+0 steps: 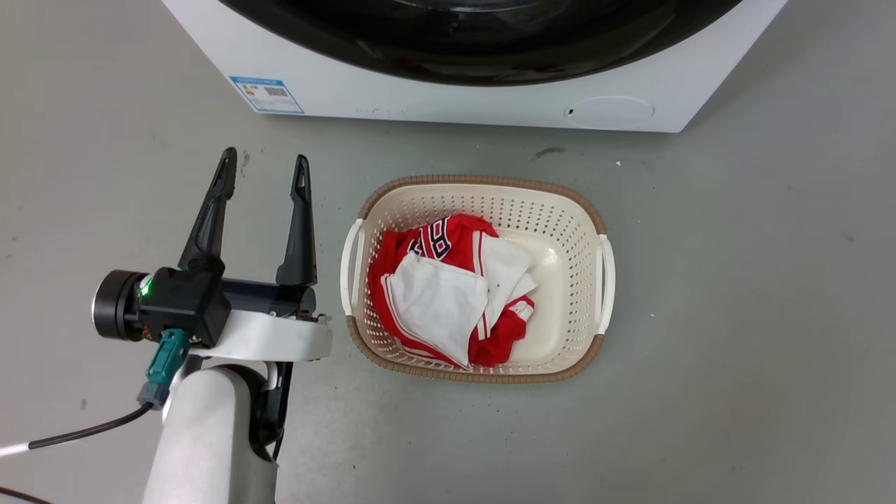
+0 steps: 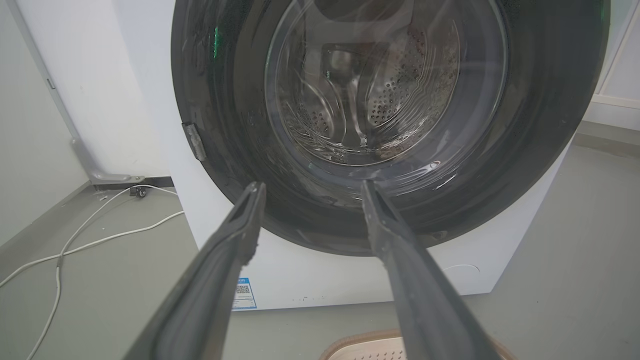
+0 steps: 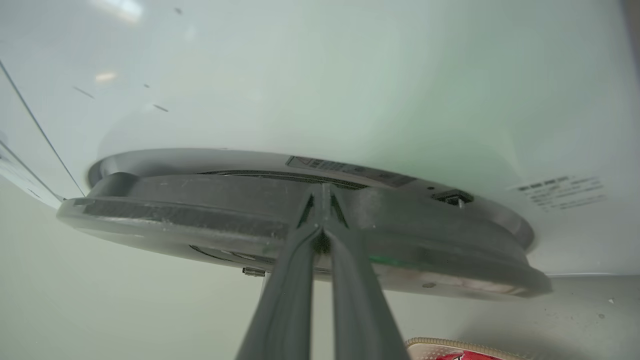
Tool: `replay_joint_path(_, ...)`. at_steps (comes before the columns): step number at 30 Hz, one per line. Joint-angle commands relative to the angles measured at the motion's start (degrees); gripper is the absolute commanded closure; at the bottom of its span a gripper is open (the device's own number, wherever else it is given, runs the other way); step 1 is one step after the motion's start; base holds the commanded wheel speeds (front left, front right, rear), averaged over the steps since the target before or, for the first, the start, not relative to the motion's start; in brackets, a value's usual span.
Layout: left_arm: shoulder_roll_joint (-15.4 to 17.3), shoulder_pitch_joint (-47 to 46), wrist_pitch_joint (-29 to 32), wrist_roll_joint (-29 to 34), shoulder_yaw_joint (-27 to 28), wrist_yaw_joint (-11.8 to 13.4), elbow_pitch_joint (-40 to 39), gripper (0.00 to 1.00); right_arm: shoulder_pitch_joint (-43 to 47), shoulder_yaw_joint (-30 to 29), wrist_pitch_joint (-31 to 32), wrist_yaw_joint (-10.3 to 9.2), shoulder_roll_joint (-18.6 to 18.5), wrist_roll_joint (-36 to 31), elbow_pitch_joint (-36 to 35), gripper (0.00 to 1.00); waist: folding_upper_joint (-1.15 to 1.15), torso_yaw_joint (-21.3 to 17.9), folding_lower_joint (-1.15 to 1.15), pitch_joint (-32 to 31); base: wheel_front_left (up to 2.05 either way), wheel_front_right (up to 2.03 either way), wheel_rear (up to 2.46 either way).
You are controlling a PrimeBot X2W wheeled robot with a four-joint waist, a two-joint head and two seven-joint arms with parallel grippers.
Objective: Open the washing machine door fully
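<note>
Black washing machine door [image 3: 200,197] has the closed right pincer [image 3: 322,192] at its edge.

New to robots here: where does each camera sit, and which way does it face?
Head view: on the head, looking down at floor, laundry basket and washing machine; left pincer, open, and pale forearm show.
Left wrist view: on the left wrist, facing the washing machine door along its two spread fingers.
Right wrist view: on the right wrist, close to the door's rim; right pincer shut at it.
Shared: both wrist views catch the basket's rim at the bottom; head and left wrist share the blue label.
</note>
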Motion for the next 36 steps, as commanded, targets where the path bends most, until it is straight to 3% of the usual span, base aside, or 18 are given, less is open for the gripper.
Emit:
replay_joint_path(1,-0.1,-1.0,-0.1,0.1,-0.2,-0.3,-0.3,0.0,-1.0,-0.2,-0.5,0.0,0.2,-0.3,0.6,1.0,0.0,0.3,-0.01,0.6,0.0,0.0,0.0)
replay_joint_path(10,-0.2,-2.0,-0.1,0.1,-0.9,-0.4,-0.1,0.0,-4.1,-1.2,0.0,0.0,1.2,-2.7,4.3,1.0,0.0,0.9,-0.01,2.4,0.0,0.0,0.0)
replay_joint_path(25,-0.4,-2.2,-0.1,-0.2,-1.7,-0.1,1.2,0.0,0.3,-1.0,16.3,0.0,2.1,0.3,0.2,1.0,0.0,-0.1,-0.01,0.7,0.0,0.0,0.0)
replay_joint_path(36,-0.4,0.7,-0.1,0.2,-1.6,0.1,2.7,0.0,11.2,-0.3,26.8,0.0,4.5,2.9,-6.5,1.0,0.0,-1.2,-0.01,-6.2,0.0,0.0,0.0)
